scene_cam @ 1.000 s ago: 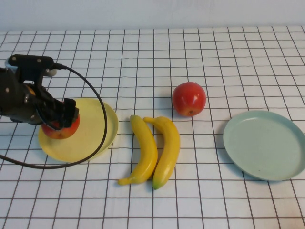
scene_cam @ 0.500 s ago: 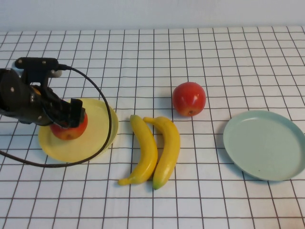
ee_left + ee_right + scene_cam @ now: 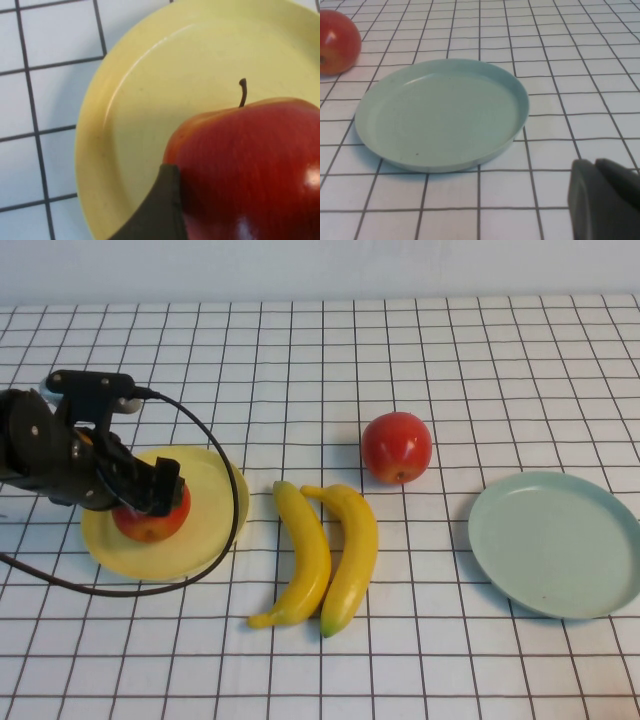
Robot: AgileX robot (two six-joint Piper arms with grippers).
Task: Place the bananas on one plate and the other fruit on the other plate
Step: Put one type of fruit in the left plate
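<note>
My left gripper (image 3: 148, 502) is open around a red apple (image 3: 152, 522) on the pale yellow plate (image 3: 215, 490). In the left wrist view the apple (image 3: 250, 165) fills the lower part over the yellow plate (image 3: 150, 100), with one dark finger (image 3: 160, 210) against it. The second red apple (image 3: 397, 447) sits on the table at mid-centre. Two yellow bananas (image 3: 305, 555) (image 3: 352, 555) lie side by side in front of it. The pale blue-green plate (image 3: 558, 543) lies empty at the right. My right gripper (image 3: 605, 200) is shut near that plate (image 3: 440, 110), out of the high view.
A black cable (image 3: 215, 455) loops from the left arm around the yellow plate. The second apple also shows in the right wrist view (image 3: 337, 42). The table is a white cloth with a black grid.
My left gripper has carried the apple to the right, further over the yellow plate and slightly lower. Nothing else has moved.
</note>
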